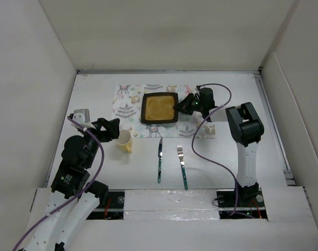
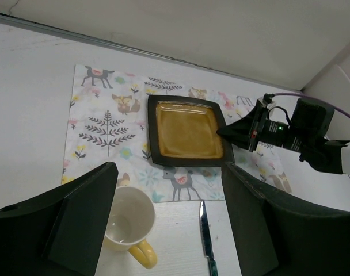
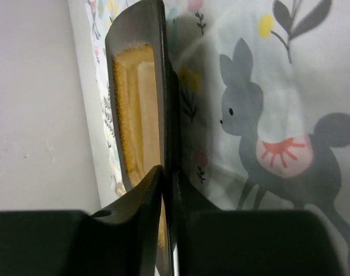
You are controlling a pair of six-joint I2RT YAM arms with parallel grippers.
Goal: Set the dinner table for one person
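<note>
Amber plate [image 1: 159, 107] sits on the placemat [image 1: 126, 111], right rim pinched in my right gripper [image 1: 177, 108] — mug [image 1: 123, 141], knife [image 1: 160, 159], fork [image 1: 182, 164] seemingly unplaced, left gripper [image 1: 108, 129] wide.

The plate [image 1: 159, 107] lies on the placemat [image 1: 128, 104], its right rim pinched between the fingers of the right gripper [image 1: 175, 108], so the whole plate sits to that gripper's left. The mug [image 1: 123, 141] stands on the dinner table [image 1: 96, 94] off the placemat's near edge, below the spread fingers of the left gripper [image 1: 113, 130] (closer to its left finger). The knife [image 1: 160, 159] lies to this gripper's right, and the fork [image 1: 182, 164] further right, beside the knife.
</note>
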